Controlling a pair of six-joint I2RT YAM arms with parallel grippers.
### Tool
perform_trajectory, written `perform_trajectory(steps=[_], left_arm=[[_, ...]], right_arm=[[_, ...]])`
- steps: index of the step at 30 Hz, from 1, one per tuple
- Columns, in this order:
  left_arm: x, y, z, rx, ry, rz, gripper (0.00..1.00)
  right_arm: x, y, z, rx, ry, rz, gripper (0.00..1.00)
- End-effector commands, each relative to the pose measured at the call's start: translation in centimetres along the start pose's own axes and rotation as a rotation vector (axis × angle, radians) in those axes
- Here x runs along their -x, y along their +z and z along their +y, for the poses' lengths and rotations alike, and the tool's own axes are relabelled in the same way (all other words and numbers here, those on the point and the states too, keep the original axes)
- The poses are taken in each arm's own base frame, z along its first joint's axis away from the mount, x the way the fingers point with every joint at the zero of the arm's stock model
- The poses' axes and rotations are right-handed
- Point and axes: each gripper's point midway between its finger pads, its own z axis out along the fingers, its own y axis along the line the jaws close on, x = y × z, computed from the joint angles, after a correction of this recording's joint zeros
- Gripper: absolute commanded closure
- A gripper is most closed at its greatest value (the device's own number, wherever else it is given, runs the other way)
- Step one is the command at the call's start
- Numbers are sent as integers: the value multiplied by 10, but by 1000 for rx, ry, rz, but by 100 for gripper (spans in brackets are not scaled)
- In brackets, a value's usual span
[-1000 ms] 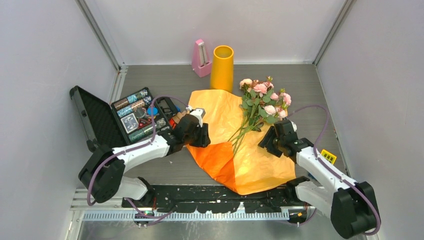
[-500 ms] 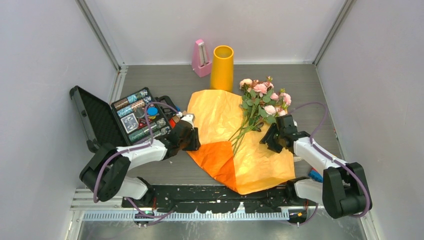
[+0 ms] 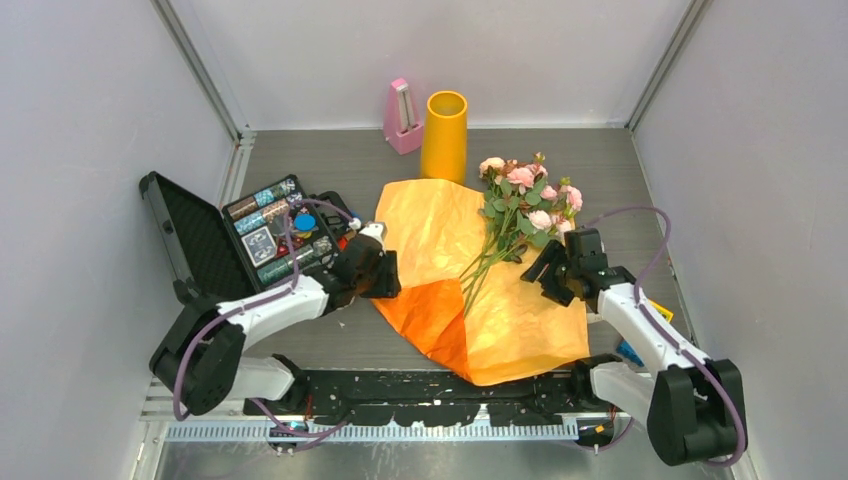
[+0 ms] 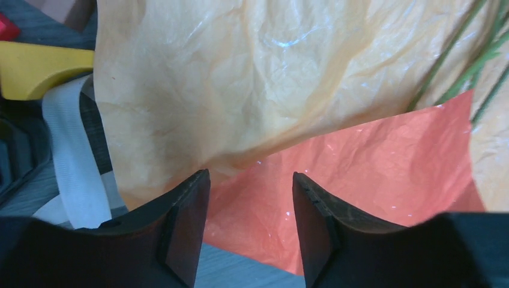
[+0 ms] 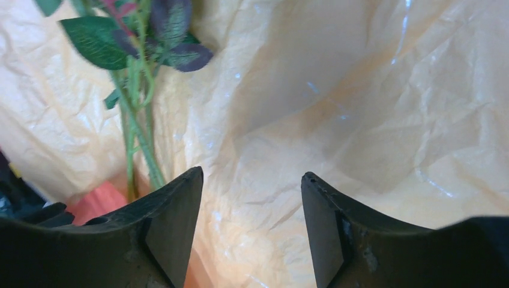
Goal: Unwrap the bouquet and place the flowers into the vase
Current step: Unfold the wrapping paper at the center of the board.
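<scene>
The bouquet lies unwrapped: its crinkled orange paper [image 3: 470, 290] is spread flat mid-table, and the flowers [image 3: 525, 200], pink roses on thin green stems [image 5: 139, 139], rest across its far right part. The yellow-orange vase [image 3: 444, 135] stands upright at the back, apart from both arms. My left gripper [image 3: 385, 275] is open at the paper's left edge, with the darker orange fold [image 4: 372, 180] showing between its jaws. My right gripper [image 3: 548, 277] is open over the paper's right edge, just right of the stems. Neither holds anything.
A pink metronome [image 3: 402, 118] stands left of the vase. An open black case [image 3: 250, 235] of small parts lies at the left, close behind the left gripper. A white ribbon [image 4: 69, 156] lies by the paper's left edge. A small yellow object [image 3: 657, 312] sits by the right arm.
The left gripper pulled back left, off the paper to its edge. The right gripper shifted slightly toward the back, still near the stems. Both jaws narrowed, then widened again.
</scene>
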Motion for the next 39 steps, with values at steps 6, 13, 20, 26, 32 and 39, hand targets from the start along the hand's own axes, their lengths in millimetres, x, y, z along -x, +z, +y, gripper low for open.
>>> perform_trajectory(steps=[6,13,20,26,32,39], left_arm=[[67,-80,-27,-56,105,-12,10],[100,-109,-31,-125,180,37,0],[144,-115,28,-31,76,-98,0],[140,-122,44,25,73,-140,0],[137,-123,46,34,76,-140,0],[136,-123,46,32,72,-137,0]], right_arm=[[-16,-61,71,375,-90,123,25],[-49,-66,92,538,-85,202,22],[-117,-50,109,587,-68,323,25],[-161,-35,106,546,-107,411,27],[-180,-39,125,567,-172,461,36],[-186,-52,153,638,-241,429,43]])
